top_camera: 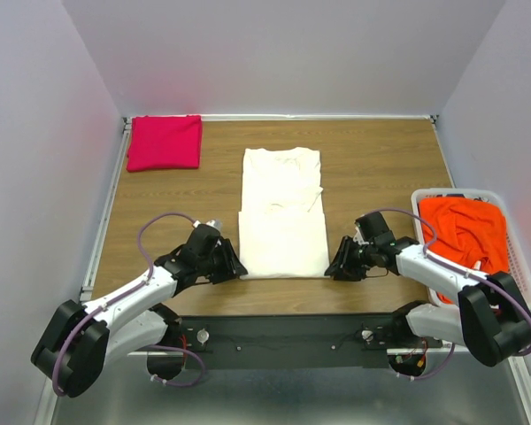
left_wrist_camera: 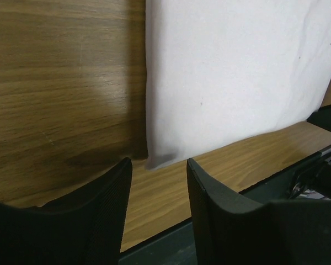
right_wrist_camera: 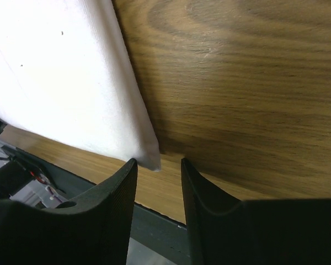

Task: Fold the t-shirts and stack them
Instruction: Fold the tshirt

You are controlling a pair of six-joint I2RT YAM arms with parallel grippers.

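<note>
A plain cream-white cotton t-shirt (top_camera: 281,204) lies flat in the middle of the brown wooden table (top_camera: 380,168). Its lower part is folded up over the upper part, so it makes a long, narrow rectangle with a double layer in the lower half of the top view. A magenta-pink t-shirt (top_camera: 164,142) lies folded in a neat square at the upper left corner of the table, well apart from the cream one. An orange-red t-shirt (top_camera: 460,230) is crumpled inside a white plastic laundry basket (top_camera: 460,192) at the right edge of the frame. The left gripper (top_camera: 234,266) is low over the table, just beside the lower left corner of the cream shirt. In the left wrist view its two black fingers (left_wrist_camera: 107,204) stand apart with only bare wood between them, and the shirt corner (left_wrist_camera: 160,157) lies just beyond the tips, so this gripper holds nothing. The right gripper (top_camera: 334,267) is placed in the same way at the lower right corner of the shirt. In the right wrist view its fingers (right_wrist_camera: 116,204) are also spread and grasp nothing, with the cloth corner (right_wrist_camera: 149,157) just in front of the gap.
</note>
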